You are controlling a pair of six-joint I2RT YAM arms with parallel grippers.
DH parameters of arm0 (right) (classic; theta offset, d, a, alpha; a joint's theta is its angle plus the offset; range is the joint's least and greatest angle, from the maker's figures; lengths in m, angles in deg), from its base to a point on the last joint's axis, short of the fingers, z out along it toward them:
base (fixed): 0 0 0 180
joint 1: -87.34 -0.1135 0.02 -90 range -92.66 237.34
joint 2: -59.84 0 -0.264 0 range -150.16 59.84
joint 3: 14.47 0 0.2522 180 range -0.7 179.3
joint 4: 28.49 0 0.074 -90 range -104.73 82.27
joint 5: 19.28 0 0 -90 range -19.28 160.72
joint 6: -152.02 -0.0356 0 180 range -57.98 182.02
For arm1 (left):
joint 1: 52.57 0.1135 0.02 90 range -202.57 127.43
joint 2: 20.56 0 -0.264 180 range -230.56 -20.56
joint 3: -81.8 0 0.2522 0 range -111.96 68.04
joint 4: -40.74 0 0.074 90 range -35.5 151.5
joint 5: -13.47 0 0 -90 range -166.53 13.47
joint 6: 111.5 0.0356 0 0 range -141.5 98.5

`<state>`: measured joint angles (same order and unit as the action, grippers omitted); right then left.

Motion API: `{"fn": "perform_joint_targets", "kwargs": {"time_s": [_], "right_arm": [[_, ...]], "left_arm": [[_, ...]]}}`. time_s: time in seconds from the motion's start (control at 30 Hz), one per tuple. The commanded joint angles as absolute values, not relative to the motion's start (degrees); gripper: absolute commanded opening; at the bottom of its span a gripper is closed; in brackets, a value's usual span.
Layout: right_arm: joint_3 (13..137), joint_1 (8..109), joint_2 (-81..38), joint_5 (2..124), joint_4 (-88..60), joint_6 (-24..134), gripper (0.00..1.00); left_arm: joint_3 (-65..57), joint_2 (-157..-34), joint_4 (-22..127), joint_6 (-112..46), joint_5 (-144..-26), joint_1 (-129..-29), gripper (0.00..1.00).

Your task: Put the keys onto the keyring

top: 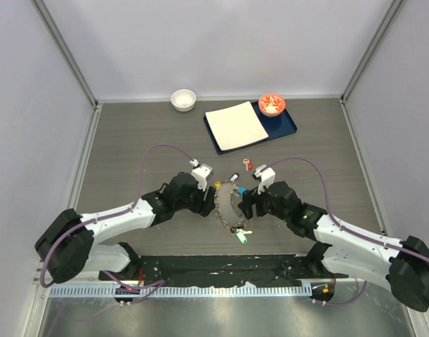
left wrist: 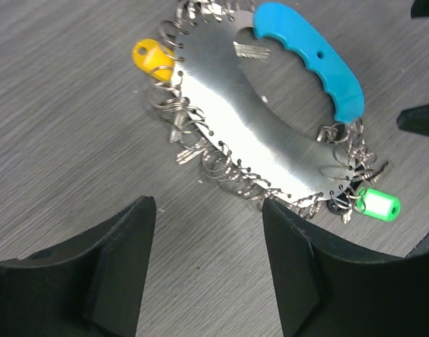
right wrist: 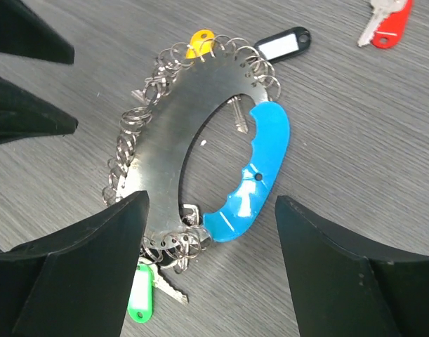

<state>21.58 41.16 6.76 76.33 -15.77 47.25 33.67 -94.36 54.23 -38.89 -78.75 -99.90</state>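
Observation:
The keyring (top: 230,208) lies flat on the table between both grippers. It is a silver crescent plate (left wrist: 256,133) rimmed with small split rings, closed by a blue plastic grip (left wrist: 309,60). A yellow-headed key (left wrist: 152,57) and a green-tagged key (left wrist: 379,205) hang on it. In the right wrist view the keyring (right wrist: 165,140), a loose black-tagged key (right wrist: 284,43) and a loose red key (right wrist: 386,21) show. My left gripper (left wrist: 208,207) is open and empty beside the plate's ringed edge. My right gripper (right wrist: 213,201) is open and empty over the blue grip's (right wrist: 260,168) lower end.
A blue tray (top: 288,126) with a white sheet (top: 235,125) and a red bowl (top: 271,104) stands at the back right. A white bowl (top: 183,99) stands at the back centre. Grey walls close in both sides.

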Motion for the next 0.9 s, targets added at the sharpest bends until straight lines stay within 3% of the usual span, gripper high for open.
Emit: {"fn": "perform_joint_targets", "kwargs": {"time_s": [0.0, 0.1, 0.3, 0.63, 0.87], "right_arm": [[27.06, 41.02, 4.22, 71.52, -15.17, 52.51, 0.79], [29.6, 40.93, 0.88, 67.92, -14.56, 54.1, 0.77], [36.89, 39.79, -7.55, 65.19, -8.93, 58.06, 0.7], [53.43, 34.43, -25.03, 64.04, 4.77, 63.86, 0.39], [61.43, 32.85, -33.92, 65.97, 10.23, 65.27, 0.38]], "left_arm": [[36.13, -89.22, 51.96, -43.03, -71.35, -98.98, 0.7], [38.85, -86.23, 49.33, -43.82, -70.29, -98.01, 0.75], [44.38, -82.35, 44.05, -45.58, -63.01, -96.78, 0.76], [52.56, -69.79, 40.44, -40.57, -53.33, -96.6, 0.77], [56.35, -63.63, 39.21, -39.25, -50.78, -96.6, 0.79]]}}
